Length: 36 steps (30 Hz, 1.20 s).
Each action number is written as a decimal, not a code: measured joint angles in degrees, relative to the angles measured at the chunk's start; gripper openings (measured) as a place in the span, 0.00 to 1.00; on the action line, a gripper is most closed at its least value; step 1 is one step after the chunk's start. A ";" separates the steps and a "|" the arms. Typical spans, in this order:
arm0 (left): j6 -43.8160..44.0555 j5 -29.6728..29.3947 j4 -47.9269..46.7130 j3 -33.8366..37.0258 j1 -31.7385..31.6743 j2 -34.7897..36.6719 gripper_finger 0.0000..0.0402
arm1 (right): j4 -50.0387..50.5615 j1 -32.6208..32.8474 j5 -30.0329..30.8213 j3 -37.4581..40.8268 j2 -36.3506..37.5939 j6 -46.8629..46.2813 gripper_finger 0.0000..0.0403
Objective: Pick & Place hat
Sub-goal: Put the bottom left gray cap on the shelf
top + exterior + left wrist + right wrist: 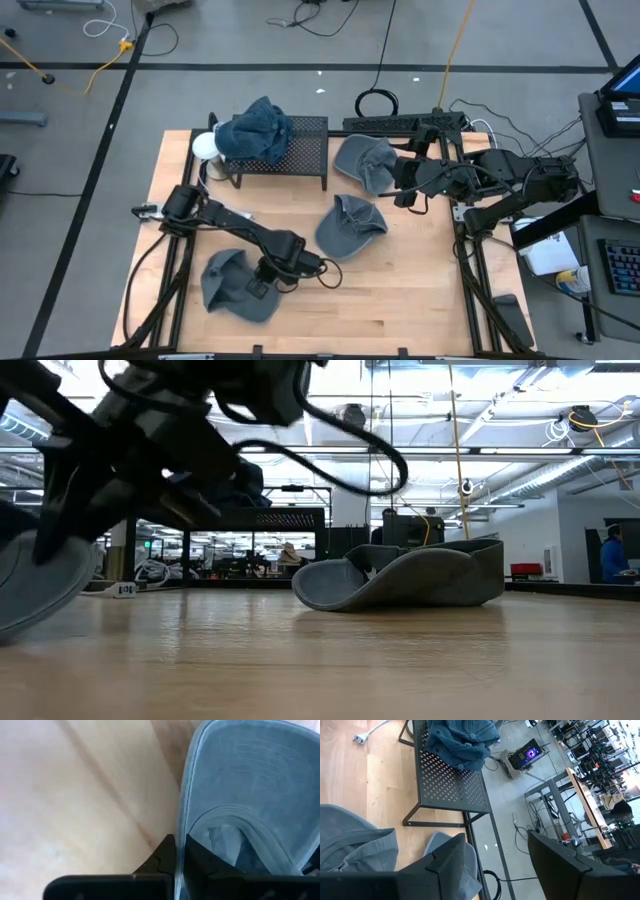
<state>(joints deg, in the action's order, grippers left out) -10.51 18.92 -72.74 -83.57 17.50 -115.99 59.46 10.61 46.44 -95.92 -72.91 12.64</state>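
Three grey-blue hats lie on the wooden table. One is near the table's near-left corner (228,282), one in the middle (350,226) (410,575), one toward the far right (365,160). A darker blue hat (255,130) (460,740) rests crown-up on a black mesh rack (300,150). My left gripper (263,284) (180,851) is shut on the near-left hat (250,785). My right gripper (405,187) (505,865) is open and hangs high above the table, touching nothing that I can see. My left gripper pinches the near-left hat's brim at its stitched edge (183,820) between its two fingers. The fingers come from above, slanting down, and lie across the edge. In the low view the hat (30,580) is tilted, its lower part on the table.
The rack (450,785) stands at the table's far left with a white object (204,145) beside it. A white plug and cable (362,737) lie on the wood near the rack. Bare wood (400,290) lies along the near right. Cables and equipment surround the table.
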 joint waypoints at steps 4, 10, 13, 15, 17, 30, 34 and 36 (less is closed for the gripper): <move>4.27 -5.35 -1.51 0.07 -0.04 4.59 0.02 | -0.43 -0.01 3.26 0.00 0.27 -5.45 0.52; 14.52 -16.30 -1.62 0.04 -0.05 16.19 0.02 | -0.42 -0.02 1.28 0.00 0.49 -11.03 0.59; 19.78 -21.57 -2.23 0.04 0.13 22.30 0.02 | -0.10 -0.02 -1.69 0.00 0.49 -14.86 0.65; 22.86 -26.21 -3.65 0.04 0.72 25.65 0.02 | 0.57 -0.14 -4.24 0.00 0.49 -18.53 0.69; 25.87 -30.99 -5.71 0.03 1.55 28.55 0.02 | 0.86 -0.50 -7.96 0.00 0.49 -23.58 0.72; 37.36 -55.39 -12.35 0.00 7.44 33.05 0.02 | -10.06 -0.56 -32.12 4.23 0.65 -56.19 0.75; 37.61 -65.25 -12.15 -1.33 8.06 32.55 0.02 | -23.21 -0.31 -38.92 9.71 0.79 -61.65 0.74; 36.06 -69.99 -10.66 -2.36 8.19 32.73 0.02 | -29.99 -0.33 -42.22 12.82 0.77 -64.93 0.74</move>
<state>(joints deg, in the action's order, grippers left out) 25.55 -51.08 -83.40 -85.93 25.69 -83.27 29.47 10.28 4.22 -83.10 -72.14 -52.28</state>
